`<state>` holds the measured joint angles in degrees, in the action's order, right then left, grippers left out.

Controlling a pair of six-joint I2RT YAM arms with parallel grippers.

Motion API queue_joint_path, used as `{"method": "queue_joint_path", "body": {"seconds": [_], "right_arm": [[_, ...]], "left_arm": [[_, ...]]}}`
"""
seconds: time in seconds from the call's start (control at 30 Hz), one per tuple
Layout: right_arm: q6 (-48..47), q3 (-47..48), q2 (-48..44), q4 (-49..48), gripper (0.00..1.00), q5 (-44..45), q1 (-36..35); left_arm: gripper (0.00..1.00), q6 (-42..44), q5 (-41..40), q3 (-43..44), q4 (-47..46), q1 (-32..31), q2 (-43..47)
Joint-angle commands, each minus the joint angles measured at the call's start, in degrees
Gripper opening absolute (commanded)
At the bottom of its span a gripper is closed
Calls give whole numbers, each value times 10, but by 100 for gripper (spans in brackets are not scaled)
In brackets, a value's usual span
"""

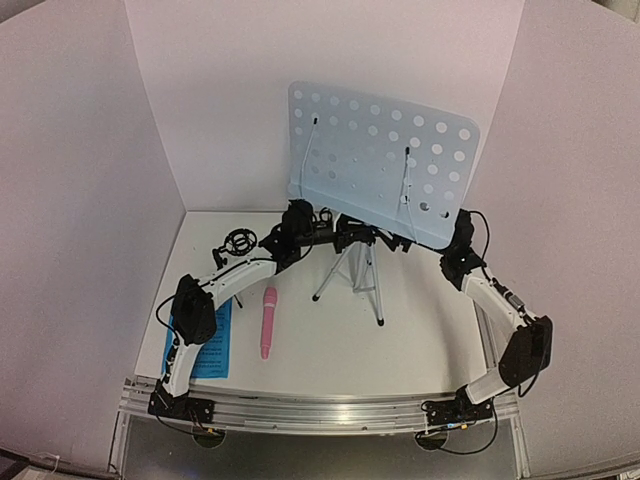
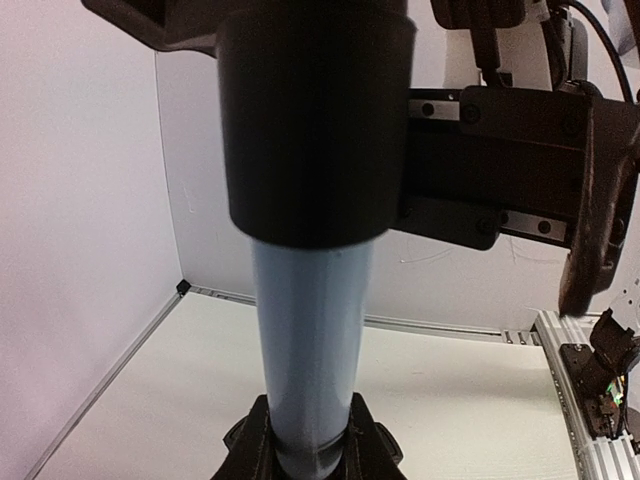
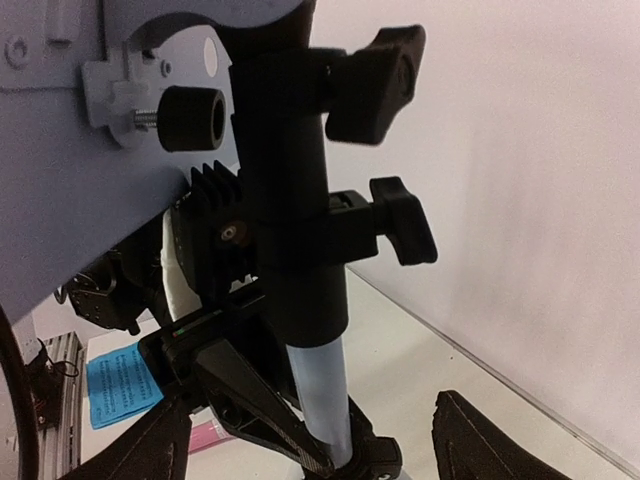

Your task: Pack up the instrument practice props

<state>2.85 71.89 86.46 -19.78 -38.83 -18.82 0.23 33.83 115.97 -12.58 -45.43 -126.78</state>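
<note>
L gripper [image 2: 312, 452] is clamped tight on the stand's pole [image 2: 310, 340], just under the black collar [image 2: 315, 130]. R gripper [image 3: 315, 445] has jaws wide apart and holds nothing; the pole sits dead ahead btwn its fingers [image 3: 485, 440]. The stand [image 1: 385, 165] is upright at mid-back of the table [image 1: 420, 350], pole axis vertical. Upper knob [image 3: 375, 80] and lower knob [image 3: 400, 215] jut off the collar above your R fingers, so R arm's nearer; prob. go up, not in. Mic [image 1: 268, 320] and pages [image 1: 212, 340] lie near-left, unpacked.
</note>
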Motion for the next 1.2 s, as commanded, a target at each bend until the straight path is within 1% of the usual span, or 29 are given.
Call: {"method": "queue_joint_path", "body": {"seconds": [0.0,0.13,0.27,0.33,0.43,0.57,0.67,0.8,0.83,0.87,1.07,1.13,1.17], "right_arm": [[24,-33,-18,-20,82,13,-3],[13,-81,-38,-19,82,38,-3],[3,-118,-58,-14,82,57,-3],[-2,-131,-67,1,80,58,-4],[-50,-155,-78,54,77,68,-16],[-65,-201,-80,62,75,92,-26],[-75,-199,-56,62,71,123,-37],[-71,-173,-18,56,61,186,-46],[-69,-167,-10,54,57,195,-48],[-66,-162,-4,50,52,201,-50],[-68,-146,13,12,13,199,-57],[-68,-136,8,10,2,192,-58],[-65,-130,4,6,0,190,-58]], "left_arm": [[0,-22,-27,104,-88,-4,29],[0,-18,-35,105,-95,-6,32],[0,16,-35,118,-78,-7,27],[0,21,-40,112,-58,-7,26],[0,21,-37,98,-65,-8,31],[0,27,-38,107,-73,-10,26],[0,26,-39,108,-71,-12,22],[0,21,-37,113,-73,-17,18],[0,21,-37,116,-75,-17,16],[0,21,-38,119,-75,-18,15],[0,21,-44,121,-72,-19,14],[0,21,-45,122,-69,-20,14],[0,21,-46,122,-66,-20,14]]}}
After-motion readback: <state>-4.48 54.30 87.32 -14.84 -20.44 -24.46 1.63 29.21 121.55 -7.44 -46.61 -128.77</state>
